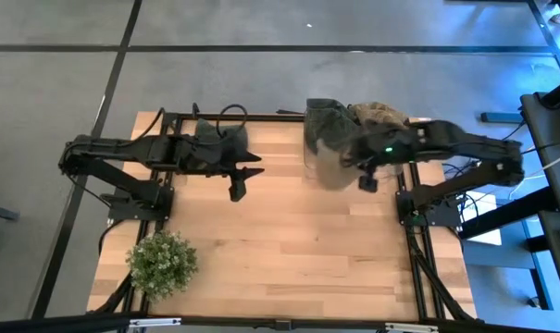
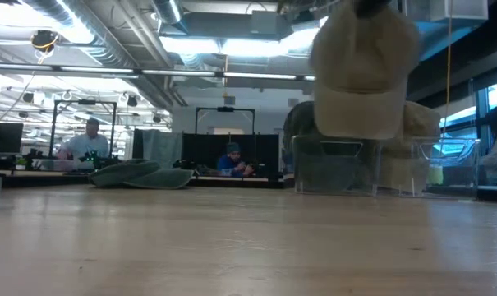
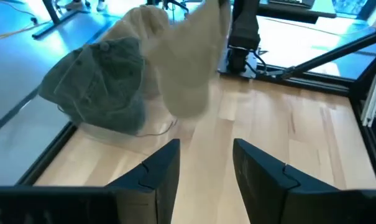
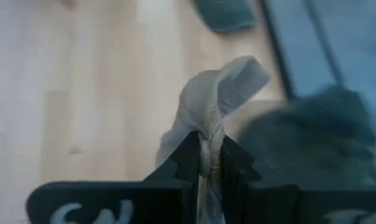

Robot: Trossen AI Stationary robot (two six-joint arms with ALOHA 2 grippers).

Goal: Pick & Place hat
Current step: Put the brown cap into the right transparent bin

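A beige hat (image 2: 363,70) hangs from my right gripper (image 4: 206,163), which is shut on it above the table's far right part. It shows in the high view as a pale shape (image 1: 328,165) beside a clear bin (image 1: 317,139). In the left wrist view the beige hat (image 3: 188,62) hangs in front of that bin. My left gripper (image 3: 206,168) is open and holds nothing. It hovers over the middle of the table (image 1: 240,178), to the left of the hat. My right gripper pinches a bunched fold of the beige hat's cloth (image 4: 207,134) between its two fingers, coming from above. A loop of cloth (image 4: 228,84) sticks out past the fingertips. The hat hangs below the fingers, lifted clear of the table (image 2: 363,123).
Two clear bins stand at the table's far right; one holds a grey-green hat (image 3: 100,81) and the other a mottled brown one (image 1: 381,115). A dark hat (image 2: 141,174) lies at the far left. A potted plant (image 1: 162,264) stands at the near left corner. People sit in the room behind.
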